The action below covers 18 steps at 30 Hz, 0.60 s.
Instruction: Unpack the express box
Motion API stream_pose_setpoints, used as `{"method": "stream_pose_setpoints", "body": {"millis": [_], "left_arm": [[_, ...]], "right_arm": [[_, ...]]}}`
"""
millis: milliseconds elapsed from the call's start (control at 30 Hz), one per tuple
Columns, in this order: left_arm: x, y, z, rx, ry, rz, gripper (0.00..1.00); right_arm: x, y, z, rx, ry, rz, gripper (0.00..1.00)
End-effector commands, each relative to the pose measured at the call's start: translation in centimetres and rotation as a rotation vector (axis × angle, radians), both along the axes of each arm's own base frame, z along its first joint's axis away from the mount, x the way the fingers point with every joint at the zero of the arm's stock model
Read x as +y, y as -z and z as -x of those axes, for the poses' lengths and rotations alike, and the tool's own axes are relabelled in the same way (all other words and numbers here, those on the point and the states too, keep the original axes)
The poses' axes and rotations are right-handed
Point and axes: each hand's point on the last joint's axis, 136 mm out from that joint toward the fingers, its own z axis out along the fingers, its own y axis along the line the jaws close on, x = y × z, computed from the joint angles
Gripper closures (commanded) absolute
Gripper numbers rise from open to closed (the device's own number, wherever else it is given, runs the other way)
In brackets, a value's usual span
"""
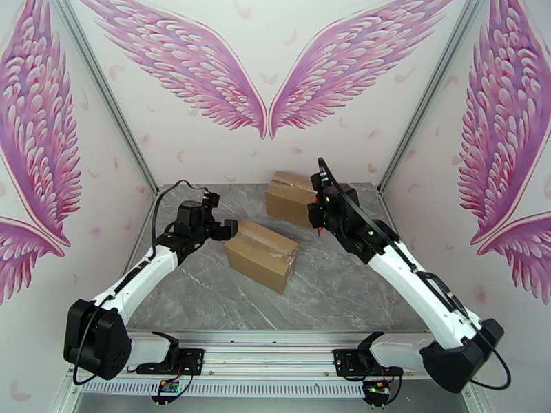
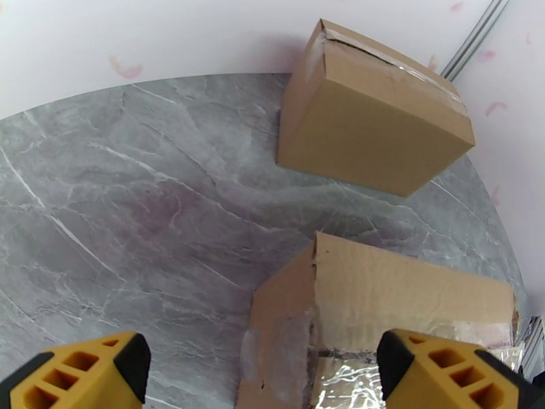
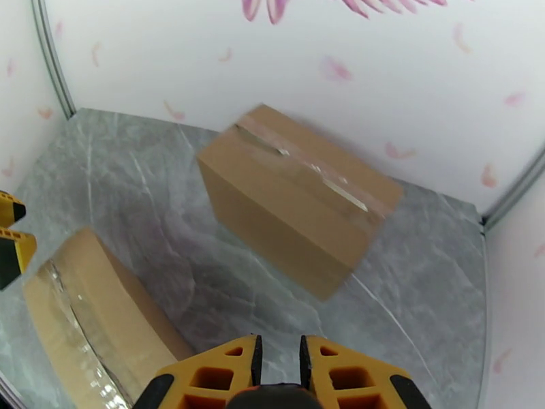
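Plain matt brown cardboard on the near box [image 1: 262,255] and far box [image 1: 293,197], bit rough and fibrous along the near one's ragged edge. Glossy clear tape [image 2: 344,376] over its seam, crinkly and shiny. Smooth grey marble-look table [image 1: 330,297], soft sheen. Matt yellow plastic with black tips for the left fingers [image 2: 82,376] and right fingers [image 3: 211,376]. Glossy white shell on the left arm [image 1: 144,273], pale metal rail [image 1: 275,336] at the near edge.

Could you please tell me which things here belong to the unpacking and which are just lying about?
Job: near taped box; open left claw at its end; right claw.
Lying about, apparently: far taped box by the back wall.
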Motion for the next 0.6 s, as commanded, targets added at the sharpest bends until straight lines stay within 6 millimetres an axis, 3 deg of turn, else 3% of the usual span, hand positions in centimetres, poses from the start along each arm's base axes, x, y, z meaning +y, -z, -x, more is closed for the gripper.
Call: {"method": "stream_pose_setpoints", "body": {"millis": [0, 67, 167, 300, 567], "left_arm": [[-1.8, 1.4, 0.5, 0.037, 0.056, 0.008, 0.08], [-2.4, 1.6, 0.8, 0.043, 0.066, 0.003, 0.08], [-2.9, 2.0, 1.5, 0.056, 0.071, 0.000, 0.08], [-3.2, 2.4, 2.6, 0.075, 0.081, 0.005, 0.08], [-3.7, 2.5, 5.7, 0.091, 0.085, 0.011, 0.08]], "right_arm": [[-0.5, 6.1, 1.8, 0.162, 0.031, 0.010, 1.00], [0.9, 8.2, 2.3, 0.212, -0.001, -0.049, 1.00], [3.0, 9.3, 1.9, 0.235, -0.034, -0.115, 1.00], [6.0, 9.9, 0.6, 0.261, -0.096, -0.155, 1.00], [10.6, 10.1, -3.7, 0.295, -0.155, -0.193, 1.00]]}}
